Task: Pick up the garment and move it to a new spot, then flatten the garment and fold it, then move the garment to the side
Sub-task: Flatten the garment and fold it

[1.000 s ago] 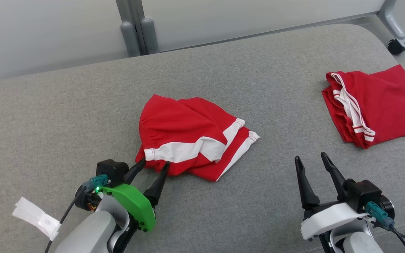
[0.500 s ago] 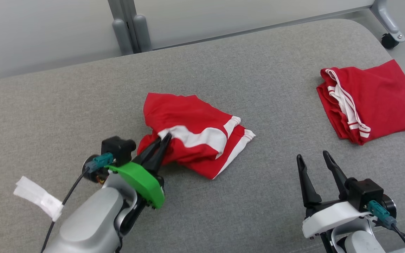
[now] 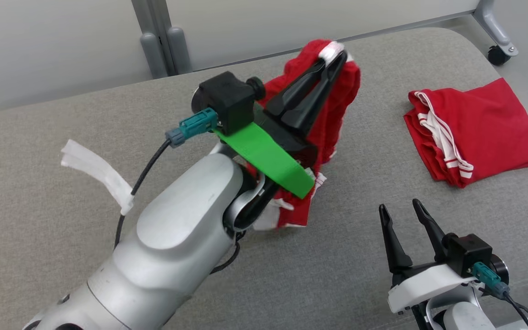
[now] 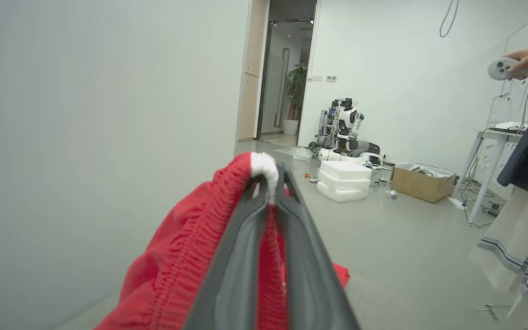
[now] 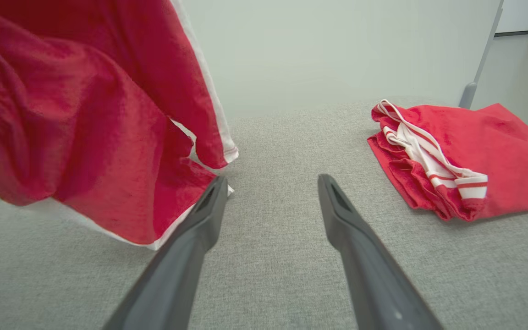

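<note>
A grey fabric-covered bench point(image 3: 62, 137) spreads across the head view. On it, toward 3 o'clock, lies a folded red garment point(image 3: 488, 128) with white stripes, its striped edge turned toward 9 o'clock. Past the bench's far edge, two grey posts point(image 3: 163, 46) stand at 11 o'clock against a pale panel, and a black caster point(image 3: 497, 54) sits at 1 o'clock. In the left wrist view a white robot point(image 4: 344, 126) sits by the far wall at 1 o'clock. White foam blocks point(image 4: 344, 181) lie just before it, with a cardboard box point(image 4: 422, 183) beside them toward 3 o'clock. A potted plant point(image 4: 295, 98) stands in the doorway at 12 o'clock. At 2 o'clock a person's hand point(image 4: 527, 59) holds a white controller point(image 4: 502, 68).
</note>
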You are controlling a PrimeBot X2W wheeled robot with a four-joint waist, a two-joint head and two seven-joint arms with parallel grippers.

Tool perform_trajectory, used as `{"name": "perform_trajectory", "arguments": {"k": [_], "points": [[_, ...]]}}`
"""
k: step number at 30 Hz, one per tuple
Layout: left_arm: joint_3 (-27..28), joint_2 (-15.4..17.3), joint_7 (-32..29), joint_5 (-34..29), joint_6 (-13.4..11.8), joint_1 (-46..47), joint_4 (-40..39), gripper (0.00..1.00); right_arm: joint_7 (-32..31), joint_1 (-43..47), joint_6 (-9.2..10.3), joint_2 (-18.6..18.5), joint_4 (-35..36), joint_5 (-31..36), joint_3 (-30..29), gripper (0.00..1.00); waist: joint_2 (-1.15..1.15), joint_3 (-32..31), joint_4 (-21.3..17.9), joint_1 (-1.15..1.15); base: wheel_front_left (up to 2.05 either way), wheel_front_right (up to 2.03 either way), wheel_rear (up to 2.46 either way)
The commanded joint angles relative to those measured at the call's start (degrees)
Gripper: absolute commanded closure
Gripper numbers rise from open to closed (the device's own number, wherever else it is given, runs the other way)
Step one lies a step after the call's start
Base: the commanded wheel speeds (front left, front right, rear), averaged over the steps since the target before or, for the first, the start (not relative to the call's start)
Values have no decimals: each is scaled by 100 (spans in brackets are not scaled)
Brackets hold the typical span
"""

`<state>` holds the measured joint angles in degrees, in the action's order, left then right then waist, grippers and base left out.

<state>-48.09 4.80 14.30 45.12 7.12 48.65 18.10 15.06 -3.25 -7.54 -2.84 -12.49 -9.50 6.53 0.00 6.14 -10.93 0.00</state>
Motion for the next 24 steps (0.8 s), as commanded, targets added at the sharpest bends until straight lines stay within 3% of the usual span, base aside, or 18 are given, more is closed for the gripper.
{"name": "perform_trajectory", "arguments": {"k": [1,6,15,21,24], "points": [[-5,-33,44,50,38,171,-151,100,14,-33,12,-11,11,-26,-11,0,0,17,-56,0,0,0,0],[-190,59,79,161,39,137,-428,100,14,-2,12,-11,50,-49,-54,0,0,100,-55,0,0,0,0],[-625,1186,40,656,34,-1403,-277,100,14,-4,11,-10,112,6,-129,0,0,297,349,0,0,0,0],[-456,1943,58,876,-291,-2430,-422,100,14,35,12,-11,115,84,-190,0,0,308,719,0,0,0,0],[-348,2111,77,803,-444,-2621,-331,100,14,30,11,-11,97,120,-190,0,0,268,880,0,0,0,0]]}}
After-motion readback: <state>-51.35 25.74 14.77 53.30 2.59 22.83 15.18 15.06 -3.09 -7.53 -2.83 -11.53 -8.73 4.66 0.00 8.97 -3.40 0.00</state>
